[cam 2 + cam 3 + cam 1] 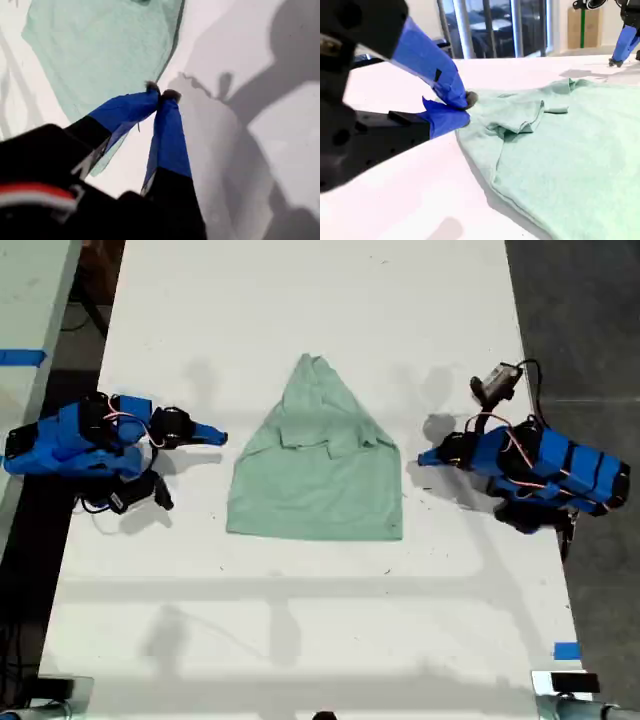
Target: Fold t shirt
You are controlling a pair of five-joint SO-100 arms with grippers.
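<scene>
At the exterior view's left, my second gripper (215, 435) lay low over the white worktop (300, 620), pointing toward the t shirt (315, 475). We noted its jaws closed on nothing, with a strip of bare worktop between tip and cloth. In the second wrist view the same gripper (466, 107) lined up with the shirt's (560, 150) near edge, and a folded-in sleeve (520, 120) lay just beyond. The t shirt lay flat mid-worktop between the two arms. Its rounded point faced the exterior view's top, its wide hem the bottom, and both sleeves were tucked inward. At the exterior view's right, my first gripper (425, 457) pointed back at the shirt and sat just beside its edge. The first wrist view showed that gripper's (162, 94) jaws closed tip to tip, empty, near the cloth (100, 50). A blue tape mark (567, 650) sat near the exterior view's lower right corner.
</scene>
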